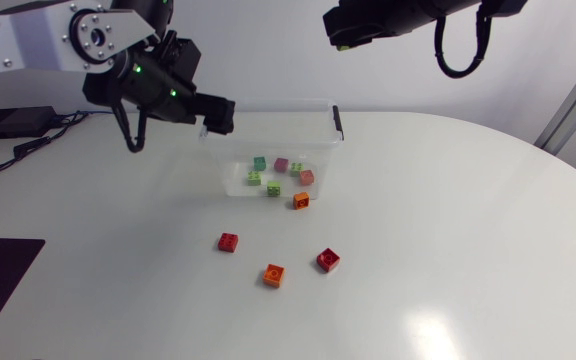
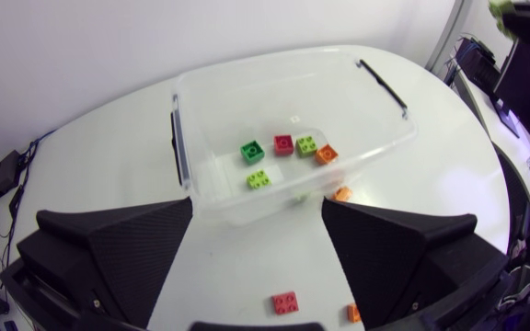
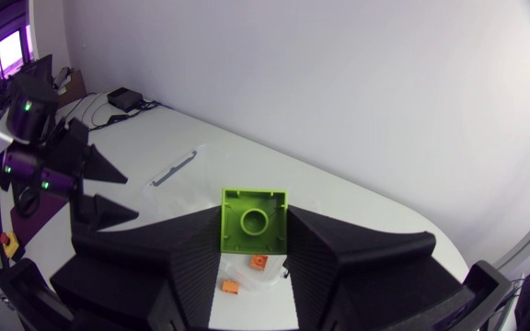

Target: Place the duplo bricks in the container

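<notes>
Right gripper point(image 3: 253, 217), clamped on a lime brick point(image 3: 254, 222), hovers upper centre; it likely needs lowering over the container point(image 1: 278, 104); left gripper point(image 2: 256, 208) gapes.

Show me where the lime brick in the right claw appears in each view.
Right wrist view: lime brick clamped between the right claw's fingers, underside showing.
Head view: a green sliver at the right claw, beyond the container's far rim.
Left wrist view: a green sliver past the container, probably the same brick.
Shared landmark: the clear container.
</notes>
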### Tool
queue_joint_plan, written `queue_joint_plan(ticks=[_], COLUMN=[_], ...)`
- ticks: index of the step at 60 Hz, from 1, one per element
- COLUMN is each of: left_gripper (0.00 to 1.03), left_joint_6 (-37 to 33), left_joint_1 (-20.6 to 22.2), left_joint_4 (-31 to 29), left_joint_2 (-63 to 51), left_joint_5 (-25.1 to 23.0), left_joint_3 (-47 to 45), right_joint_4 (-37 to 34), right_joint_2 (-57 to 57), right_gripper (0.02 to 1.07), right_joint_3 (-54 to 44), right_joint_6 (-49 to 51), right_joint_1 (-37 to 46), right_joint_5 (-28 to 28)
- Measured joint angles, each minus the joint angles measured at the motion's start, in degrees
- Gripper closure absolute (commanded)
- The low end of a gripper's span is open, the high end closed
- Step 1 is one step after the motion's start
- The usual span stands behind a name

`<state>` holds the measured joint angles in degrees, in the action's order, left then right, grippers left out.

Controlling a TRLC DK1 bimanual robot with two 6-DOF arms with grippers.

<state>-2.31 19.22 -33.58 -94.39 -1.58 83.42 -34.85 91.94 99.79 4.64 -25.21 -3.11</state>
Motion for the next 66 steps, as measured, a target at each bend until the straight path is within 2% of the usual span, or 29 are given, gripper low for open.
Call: queue_joint_plan(ticks=[12, 27, 50, 51, 53, 54, 55, 56, 57, 59, 66], left_gripper=[0.05, 0.06, 0.06, 0.06, 0.06, 0.06, 0.06, 0.07, 0.08, 0.08, 0.14], left_joint_6=[-1.9, -2.5, -2.3, -2.2, -2.2, -2.2, -2.2, -2.2, -2.2, -2.1, -1.7], left_joint_1=[0.0, 0.1, 2.9, 3.0, 3.3, 3.5, 3.5, 3.7, 3.8, 4.0, 4.7], left_joint_4=[-0.5, 1.3, 5.2, 5.2, 5.3, 5.5, 5.6, 5.7, 5.9, 6.1, 6.8], left_joint_2=[4.7, 5.2, -3.4, -3.5, -3.8, -3.9, -4.1, -4.4, -4.6, -5.0, -6.4], left_joint_5=[0.0, 0.0, 0.0, 0.0, 0.0, 0.0, 0.0, 0.0, 0.0, 0.0, 0.0], left_joint_3=[-13.9, -24.1, -25.3, -25.3, -25.3, -25.3, -25.3, -25.3, -25.3, -25.3, -25.3], right_joint_4=[0.7, 3.6, 6.6, 6.5, 6.5, 6.3, 6.3, 6.1, 5.9, 5.4, 4.6], right_joint_2=[5.5, 10.6, 19.0, 19.4, 20.4, 21.1, 21.4, 22.1, 22.4, 22.8, 22.6], right_gripper=[0.8, 0.8, 0.77, 0.76, 0.62, 0.49, 0.4, 0.25, 0.16, 0.11, 0.11], right_joint_3=[3.1, 4.9, 8.3, 8.8, 9.8, 10.6, 10.9, 11.6, 12.1, 12.6, 12.7], right_joint_6=[-0.4, -0.4, -0.4, -0.4, -0.4, -0.4, -0.4, -0.4, -0.4, -0.4, -0.4], right_joint_1=[-0.6, -1.4, -1.5, -1.5, -1.4, -1.4, -1.4, -1.4, -1.4, -1.4, -1.4], right_joint_5=[0.4, 0.9, 1.7, 1.7, 1.7, 1.7, 1.8, 2.0, 2.1, 2.5, 3.0])
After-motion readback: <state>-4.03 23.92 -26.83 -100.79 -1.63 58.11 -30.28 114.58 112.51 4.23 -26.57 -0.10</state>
